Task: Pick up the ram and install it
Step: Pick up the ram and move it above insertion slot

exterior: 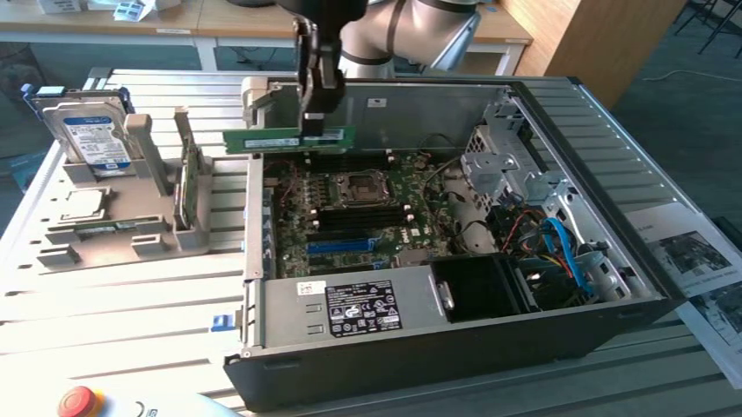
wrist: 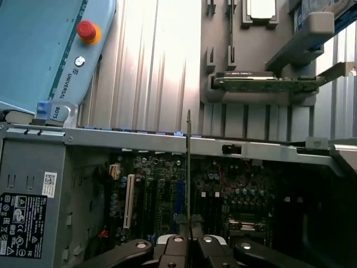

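Over a ribbed grey metal table [exterior: 116, 295], the ram [exterior: 278, 140], a thin flat green stick with a pale sticker, hangs level and on edge, pinched in my gripper [exterior: 313, 129]. Beneath it lies the green motherboard [exterior: 406, 187], ridged with dark slots, inside an open black box-shaped case [exterior: 464, 347].

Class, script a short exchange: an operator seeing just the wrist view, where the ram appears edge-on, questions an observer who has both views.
Operator: Is the ram seated?
Observer: No; the fingers hold the ram level above the motherboard.
Operator: Any label on it?
Observer: A white sticker faces the exterior view.
Operator: What's beside the board?
Observer: Blue cables, at the exterior view's right.
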Available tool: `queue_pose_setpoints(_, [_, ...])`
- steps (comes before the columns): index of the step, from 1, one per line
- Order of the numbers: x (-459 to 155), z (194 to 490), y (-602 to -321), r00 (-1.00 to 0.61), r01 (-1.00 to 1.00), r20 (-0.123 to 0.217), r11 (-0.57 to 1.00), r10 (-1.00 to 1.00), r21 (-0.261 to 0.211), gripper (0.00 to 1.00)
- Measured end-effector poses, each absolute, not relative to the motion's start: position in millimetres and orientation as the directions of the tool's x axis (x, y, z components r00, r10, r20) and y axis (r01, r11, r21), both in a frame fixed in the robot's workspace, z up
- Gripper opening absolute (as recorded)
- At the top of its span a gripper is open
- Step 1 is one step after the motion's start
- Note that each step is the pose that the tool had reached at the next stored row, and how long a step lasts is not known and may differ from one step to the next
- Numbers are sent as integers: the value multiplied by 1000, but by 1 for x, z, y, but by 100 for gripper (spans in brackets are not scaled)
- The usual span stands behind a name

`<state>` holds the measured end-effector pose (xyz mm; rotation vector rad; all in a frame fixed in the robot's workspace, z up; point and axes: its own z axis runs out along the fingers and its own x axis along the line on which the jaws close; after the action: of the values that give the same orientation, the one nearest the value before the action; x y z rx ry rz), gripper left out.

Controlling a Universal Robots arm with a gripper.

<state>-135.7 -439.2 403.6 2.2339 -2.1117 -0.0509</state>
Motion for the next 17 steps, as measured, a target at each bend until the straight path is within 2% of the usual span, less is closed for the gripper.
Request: queue_pose_setpoints(17, [-73,404,-444,60,-996,22,-59,-998,72,12])
